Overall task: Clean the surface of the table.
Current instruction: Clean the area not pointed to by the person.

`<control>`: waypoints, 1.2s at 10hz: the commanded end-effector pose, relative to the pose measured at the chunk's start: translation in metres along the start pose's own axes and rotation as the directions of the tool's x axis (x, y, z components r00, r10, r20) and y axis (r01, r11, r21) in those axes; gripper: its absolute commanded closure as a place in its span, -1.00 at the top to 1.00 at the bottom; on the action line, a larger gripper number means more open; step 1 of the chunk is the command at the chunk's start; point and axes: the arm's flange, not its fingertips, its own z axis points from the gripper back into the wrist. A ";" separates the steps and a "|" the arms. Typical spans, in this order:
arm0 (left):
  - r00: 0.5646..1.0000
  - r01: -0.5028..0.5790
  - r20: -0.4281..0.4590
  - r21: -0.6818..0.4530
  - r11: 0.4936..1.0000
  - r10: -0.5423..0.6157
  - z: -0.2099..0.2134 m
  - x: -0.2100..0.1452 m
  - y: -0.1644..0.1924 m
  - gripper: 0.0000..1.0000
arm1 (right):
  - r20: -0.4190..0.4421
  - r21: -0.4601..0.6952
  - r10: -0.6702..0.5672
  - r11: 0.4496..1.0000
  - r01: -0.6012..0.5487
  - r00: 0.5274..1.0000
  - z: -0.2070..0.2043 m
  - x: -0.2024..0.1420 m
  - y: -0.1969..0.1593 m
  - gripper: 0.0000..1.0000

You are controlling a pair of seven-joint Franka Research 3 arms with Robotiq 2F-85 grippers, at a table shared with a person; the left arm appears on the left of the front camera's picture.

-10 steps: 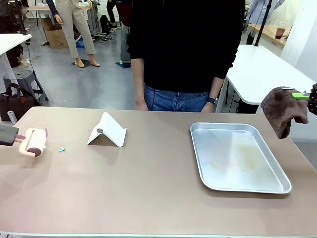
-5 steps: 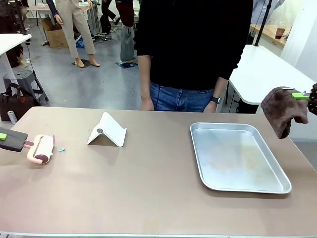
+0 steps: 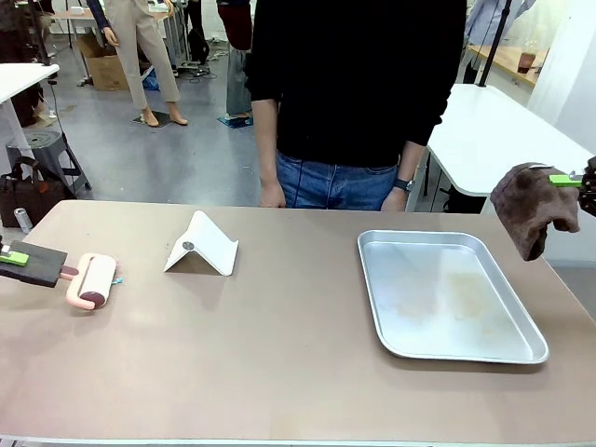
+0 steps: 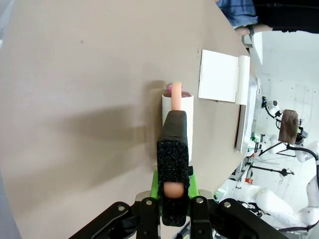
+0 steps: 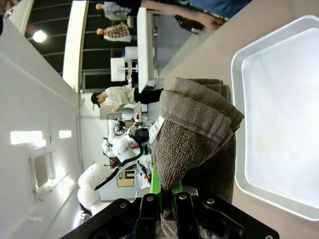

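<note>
The beige-brown table [image 3: 279,363] spans the front view. At its far left, my left gripper [image 3: 11,258] is shut on the handle [image 3: 39,264] of a pink lint roller [image 3: 93,280], whose roll lies on the tabletop. A tiny blue scrap [image 3: 121,278] peeks out at the roll's right end. In the left wrist view the left gripper [image 4: 173,200] clamps the handle [image 4: 173,154], with the roller [image 4: 177,122] ahead on the table [image 4: 75,99]. My right gripper [image 3: 582,181] hovers off the right edge, shut on a hanging brown cloth [image 3: 535,209]; the right wrist view shows that gripper [image 5: 167,198] and the cloth [image 5: 194,134].
A white folded stand [image 3: 201,245] sits left of centre. A silver metal tray [image 3: 377,307] lies on the right half, below the cloth. A person in a black top [image 3: 358,84] stands at the far edge, hands at their sides. A white table [image 3: 494,130] stands behind on the right.
The left gripper has carried the lint roller to the right and down toward the table, so the roll now reaches the blue scrap. The right gripper and cloth have stayed still.
</note>
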 end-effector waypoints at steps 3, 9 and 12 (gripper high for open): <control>0.996 0.033 -0.080 0.044 0.998 -0.029 -0.042 -0.008 -0.005 -0.55 | 0.001 0.004 0.003 1.000 -0.003 1.000 0.001 -0.001 0.004 -0.82; 0.993 0.060 -0.095 -0.039 0.997 -0.064 -0.062 0.012 -0.030 -0.55 | 0.001 0.004 0.003 1.000 -0.003 1.000 0.001 -0.001 0.004 -0.82; 0.994 0.111 0.033 -0.141 0.984 -0.108 -0.009 0.019 -0.056 -0.55 | 0.001 0.004 0.003 1.000 -0.003 1.000 0.001 -0.001 0.004 -0.82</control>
